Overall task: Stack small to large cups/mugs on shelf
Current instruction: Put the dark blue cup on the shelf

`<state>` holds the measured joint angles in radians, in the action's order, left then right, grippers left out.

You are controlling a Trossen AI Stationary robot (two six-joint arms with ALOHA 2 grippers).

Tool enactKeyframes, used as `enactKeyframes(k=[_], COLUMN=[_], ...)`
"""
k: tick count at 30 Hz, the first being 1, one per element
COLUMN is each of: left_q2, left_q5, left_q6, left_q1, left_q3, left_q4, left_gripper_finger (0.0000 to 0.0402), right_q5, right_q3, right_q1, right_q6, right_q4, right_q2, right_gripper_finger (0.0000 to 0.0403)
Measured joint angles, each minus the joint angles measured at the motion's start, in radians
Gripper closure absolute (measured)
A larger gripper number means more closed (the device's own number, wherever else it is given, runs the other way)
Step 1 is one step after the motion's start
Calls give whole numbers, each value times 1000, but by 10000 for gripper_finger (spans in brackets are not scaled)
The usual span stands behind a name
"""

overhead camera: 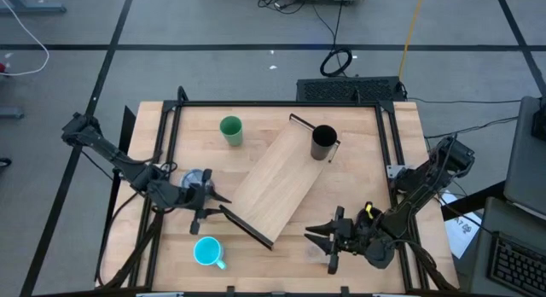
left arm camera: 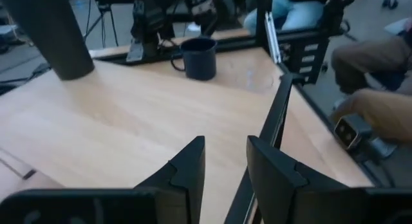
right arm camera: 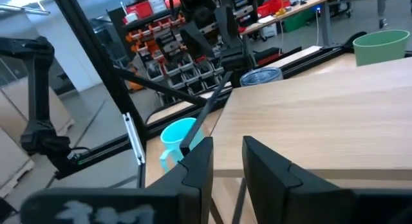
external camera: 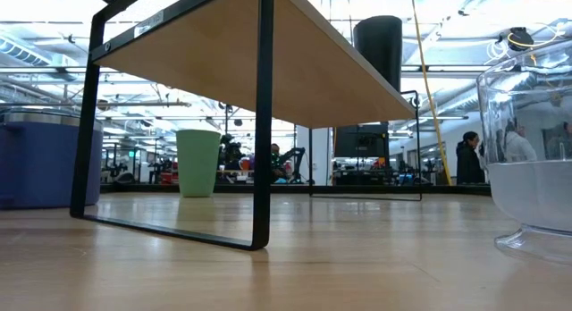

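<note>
The shelf [overhead camera: 277, 184] lies slantwise on the table's middle. The tall black cup [overhead camera: 322, 143] stands on its far end. The green tumbler [overhead camera: 230, 131] stands on the table at the far left, and the blue-purple mug [overhead camera: 196, 182] beside my left gripper [overhead camera: 213, 208]. The cyan mug [overhead camera: 207, 252] is at the near left. A clear cup [external camera: 536, 150] stands close to the low camera. A dark mug [left arm camera: 196, 56] stands near my right arm. My left gripper [left arm camera: 225, 166] is open at the shelf's near end bracket [left arm camera: 273, 121]. My right gripper [overhead camera: 320, 237] [right arm camera: 226, 163] is nearly closed at the shelf's long near edge.
A black frame [overhead camera: 175, 118] runs round the tabletop's edges. Bare wood shows between the shelf and the table's right side [overhead camera: 363, 169]. People stand in the room beyond the table [external camera: 469, 159], and a person's arm [left arm camera: 380, 108] rests past the table's edge.
</note>
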<state>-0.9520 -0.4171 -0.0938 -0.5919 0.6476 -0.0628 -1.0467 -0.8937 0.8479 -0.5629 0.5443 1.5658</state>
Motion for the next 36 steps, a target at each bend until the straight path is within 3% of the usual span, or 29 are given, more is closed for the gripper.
enactKeyframes(k=[4, 9, 15, 25, 36], left_q2=[0, 0, 0, 0, 0], left_q5=[-3, -7, -12, -38, -62], left_q6=[3, 20, 25, 30, 49], left_q1=[0, 9, 10, 10, 13], left_q3=[0, 0, 0, 0, 0], left_q4=[-41, -46, -48, -50, -51], left_gripper_finger=[284, 284, 284, 284, 284], right_q5=[0, 9, 107, 433, 633], right_q3=[-88, -286, -441, -480, -480], right_q1=[12, 11, -11, -59, -61], right_q6=[-14, -162, -352, -702, -871], right_q4=[-108, -500, -880, -1169, -1299], right_q2=[0, 0, -1, -1, 0], right_gripper_finger=[330, 330, 330, 330, 330])
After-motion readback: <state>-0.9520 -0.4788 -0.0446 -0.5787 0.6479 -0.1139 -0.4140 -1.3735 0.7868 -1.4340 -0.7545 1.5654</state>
